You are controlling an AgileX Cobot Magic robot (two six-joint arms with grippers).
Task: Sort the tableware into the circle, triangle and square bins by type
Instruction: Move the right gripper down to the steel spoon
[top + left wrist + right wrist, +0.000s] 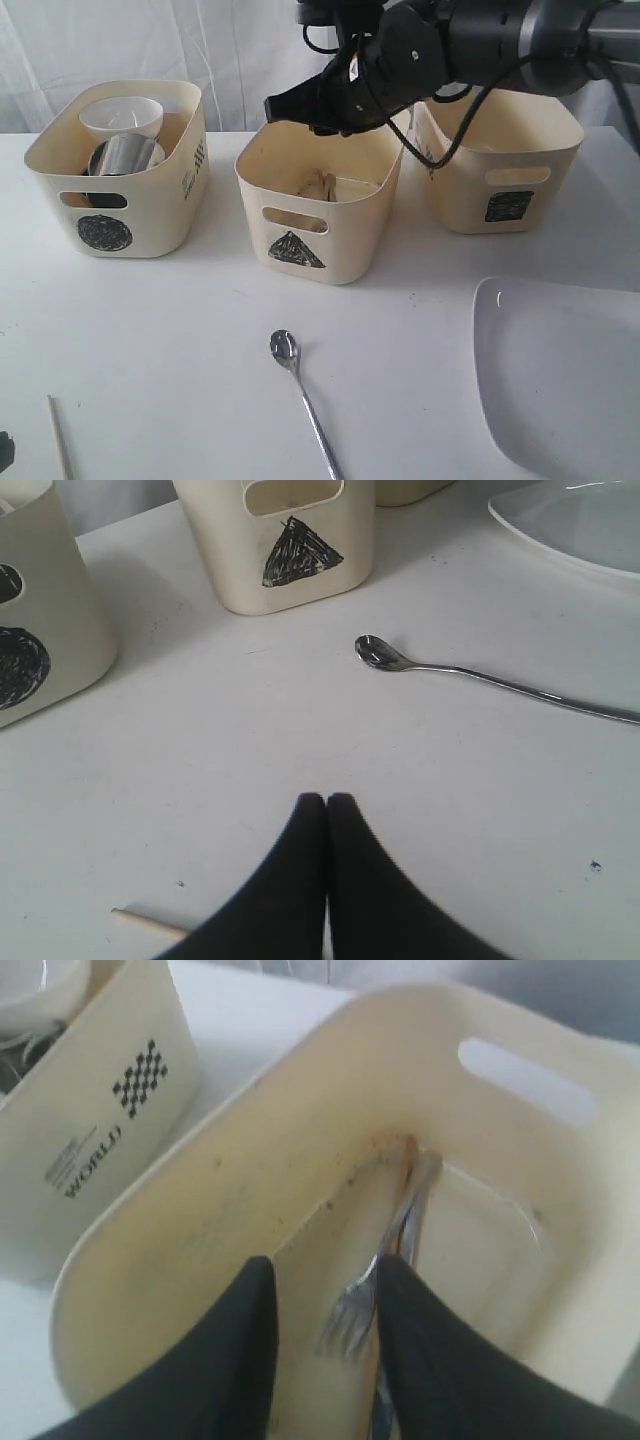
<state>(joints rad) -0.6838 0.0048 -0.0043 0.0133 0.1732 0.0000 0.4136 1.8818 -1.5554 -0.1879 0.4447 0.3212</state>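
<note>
Three cream bins stand in a row: circle bin, triangle bin, square bin. A small white bowl and a steel mug sit in the circle bin. My right gripper hovers open and empty over the triangle bin, where a fork, a wooden chopstick and another steel handle lie. A steel spoon lies on the table. One chopstick lies by my shut, empty left gripper.
The large white plate lies at the table's front right. In the left wrist view the triangle bin and circle bin stand beyond the gripper. A white curtain hangs behind the bins.
</note>
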